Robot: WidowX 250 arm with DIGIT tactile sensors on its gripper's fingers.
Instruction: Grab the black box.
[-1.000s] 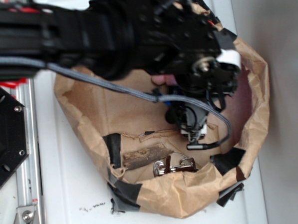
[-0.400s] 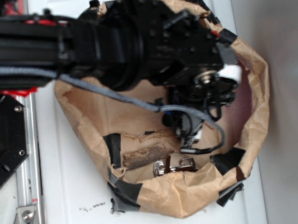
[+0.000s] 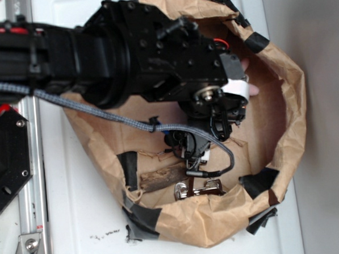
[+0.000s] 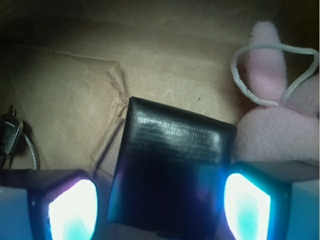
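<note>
The bag is creased brown paper, matt and rough, patched with strips of dull black tape. The box is glossy black, its top finely ribbed and catching light. The plush is soft pink fleece with a white woven cord loop. The clasp is shiny metal. The arm is matt black plastic with a braided grey cable. The worktop is smooth white.
</note>
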